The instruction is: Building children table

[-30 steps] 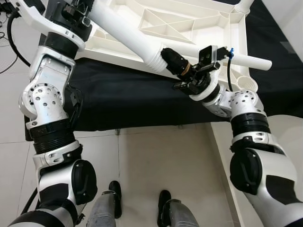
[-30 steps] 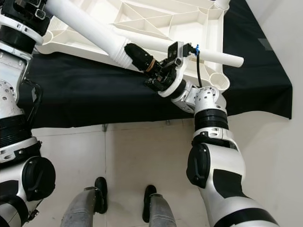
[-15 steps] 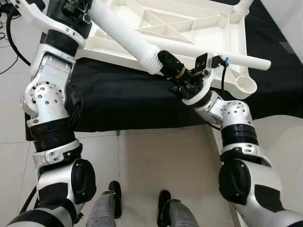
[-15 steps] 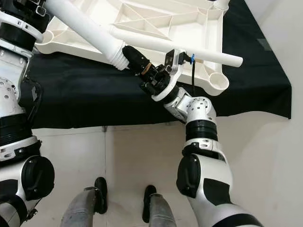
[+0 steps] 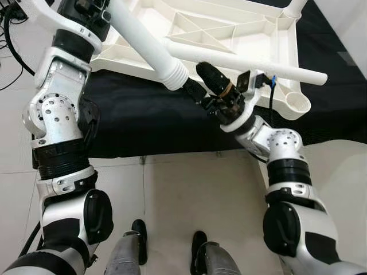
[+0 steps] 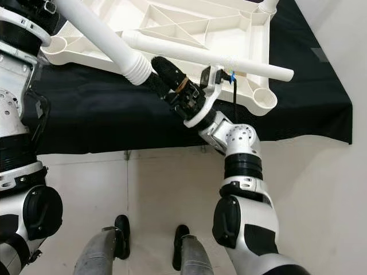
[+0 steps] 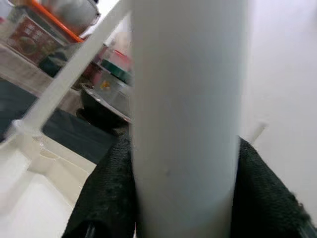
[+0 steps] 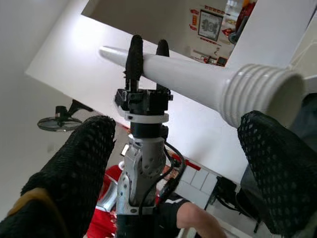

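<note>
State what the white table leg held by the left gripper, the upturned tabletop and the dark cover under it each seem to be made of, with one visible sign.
Table leg: apparently moulded plastic, smooth matt white, with a ribbed threaded end.
Tabletop: likely the same plastic; moulded stiffening ribs and round corner sockets.
Cover: seemingly black cloth, dull, draping over the edge.

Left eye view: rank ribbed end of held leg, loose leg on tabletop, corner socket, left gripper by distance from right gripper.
From the right gripper:
1. Ribbed end of held leg, just left.
2. Loose leg, just behind.
3. Corner socket, on the right.
4. Left gripper, far upper left.
</note>
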Controlling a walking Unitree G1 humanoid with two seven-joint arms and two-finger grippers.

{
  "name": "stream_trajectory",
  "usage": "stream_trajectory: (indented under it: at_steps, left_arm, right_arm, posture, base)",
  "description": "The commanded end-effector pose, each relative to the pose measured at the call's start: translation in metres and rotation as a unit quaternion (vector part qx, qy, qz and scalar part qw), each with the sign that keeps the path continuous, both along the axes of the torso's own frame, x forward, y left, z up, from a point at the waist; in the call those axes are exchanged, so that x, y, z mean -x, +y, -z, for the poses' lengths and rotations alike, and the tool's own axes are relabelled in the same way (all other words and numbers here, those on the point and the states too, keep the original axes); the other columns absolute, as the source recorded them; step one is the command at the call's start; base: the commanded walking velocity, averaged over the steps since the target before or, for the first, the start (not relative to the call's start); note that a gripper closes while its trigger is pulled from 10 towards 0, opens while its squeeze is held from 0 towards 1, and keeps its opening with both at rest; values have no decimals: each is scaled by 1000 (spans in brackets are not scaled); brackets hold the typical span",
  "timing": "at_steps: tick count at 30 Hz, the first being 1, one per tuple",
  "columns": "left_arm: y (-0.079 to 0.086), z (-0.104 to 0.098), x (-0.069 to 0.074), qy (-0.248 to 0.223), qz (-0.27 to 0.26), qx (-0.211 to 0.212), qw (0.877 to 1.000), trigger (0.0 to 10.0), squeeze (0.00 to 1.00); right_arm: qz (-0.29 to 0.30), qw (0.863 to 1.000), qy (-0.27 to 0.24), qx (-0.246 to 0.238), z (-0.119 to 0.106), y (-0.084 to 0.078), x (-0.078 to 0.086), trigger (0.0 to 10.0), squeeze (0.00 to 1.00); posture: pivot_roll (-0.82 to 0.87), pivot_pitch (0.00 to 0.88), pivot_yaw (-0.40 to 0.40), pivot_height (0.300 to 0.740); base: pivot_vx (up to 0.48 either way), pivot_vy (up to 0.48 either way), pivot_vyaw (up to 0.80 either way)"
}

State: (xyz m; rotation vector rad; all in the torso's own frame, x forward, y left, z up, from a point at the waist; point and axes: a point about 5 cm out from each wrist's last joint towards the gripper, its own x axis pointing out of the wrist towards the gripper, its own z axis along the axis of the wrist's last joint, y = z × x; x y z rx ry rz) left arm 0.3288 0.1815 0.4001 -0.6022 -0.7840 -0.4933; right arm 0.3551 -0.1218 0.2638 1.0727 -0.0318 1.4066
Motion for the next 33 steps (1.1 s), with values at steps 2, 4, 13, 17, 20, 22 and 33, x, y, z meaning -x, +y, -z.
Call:
stream_trajectory:
  at_steps: [2, 4, 13, 17, 20, 22, 33]
  left_arm:
    - [6, -4, 2, -11, -20, 6, 1000, 0, 0]
    - [9, -4, 2, -12, -27, 9, 1000, 0, 0]
    - [10, -4, 0, 3, -44, 0, 999, 0, 0]
    - [12, -3, -3, 29, -56, -11, 998, 0, 0]
    - [9, -8, -5, 53, -62, -45, 996, 10000, 0]
    - [8, -8, -6, 62, -66, -54, 994, 10000, 0]
    - [-8, -16, 3, 44, -19, -192, 980, 10000, 0]
  right_arm:
    - [-3, 1000, -4, 12, 4, -2, 4, 10000, 1000]
    - [5, 1000, 1, 24, 8, -4, 5, 10000, 1000]
    - [189, 970, 39, 146, 24, -16, -20, 10000, 0]
    - [308, 934, 45, 175, 16, -28, -33, 10000, 0]
    - [428, 881, 8, 203, -6, -39, -39, 10000, 0]
    - [453, 866, -13, 212, -13, -40, -38, 10000, 0]
    - [423, 875, -130, 198, -36, -21, -25, 10000, 0]
  posture:
    - [88, 320, -83, 740]
    - [86, 318, -83, 740]
    - [89, 301, -80, 740]
    - [85, 290, -75, 740]
    - [86, 275, -67, 740]
    - [88, 271, -66, 740]
    - [105, 220, -62, 740]
  base:
    - [0, 0, 0]
    - [0, 0, 0]
    - [0, 0, 0]
    - [0, 0, 0]
    - [0, 0, 0]
    - [0, 0, 0]
    - [0, 0, 0]
